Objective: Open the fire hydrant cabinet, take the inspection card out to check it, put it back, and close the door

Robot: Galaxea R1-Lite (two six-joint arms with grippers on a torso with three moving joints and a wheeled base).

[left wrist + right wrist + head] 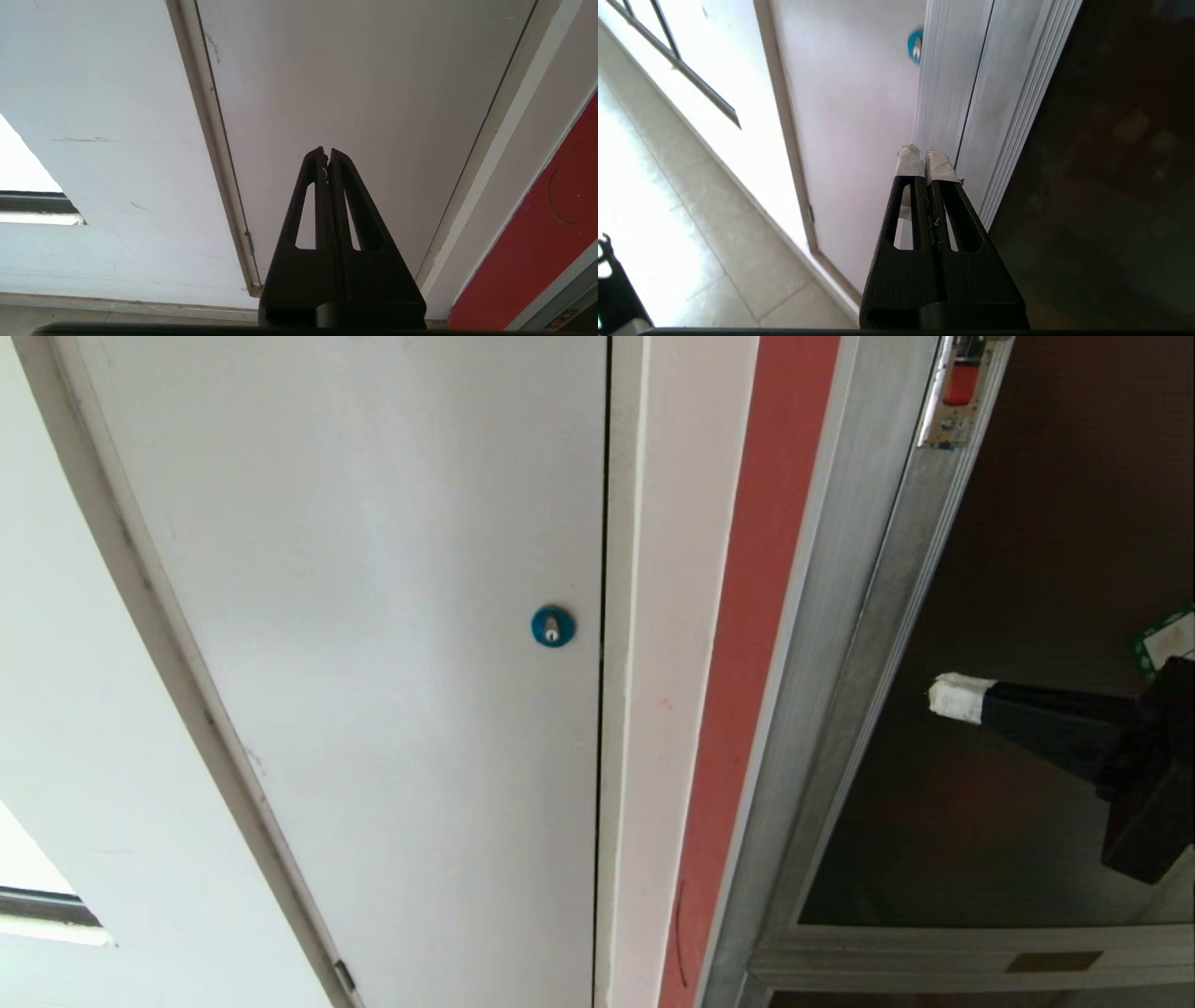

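Observation:
The fire hydrant cabinet's brushed-aluminium frame (840, 644) runs up the right of the head view, with a red strip beside it. Its door (1027, 616) of dark tinted glass stands shut; a small red latch (962, 383) sits at the frame's top and the green-edged sticker (1167, 639) shows at the right edge. My right gripper (938, 695) is shut with nothing in it, its white-taped tips level in front of the glass near the frame. In the right wrist view the right gripper (927, 156) points at the aluminium frame (966, 93). The inspection card is hidden. My left gripper (326, 154) is shut and empty, parked facing the white door.
A white door (373, 616) with a blue lock (553, 626) fills the left of the head view. A smaller dark glass panel's frame (980, 961) lies below the door. Pale floor tiles (668, 210) and a window frame (691, 79) show in the right wrist view.

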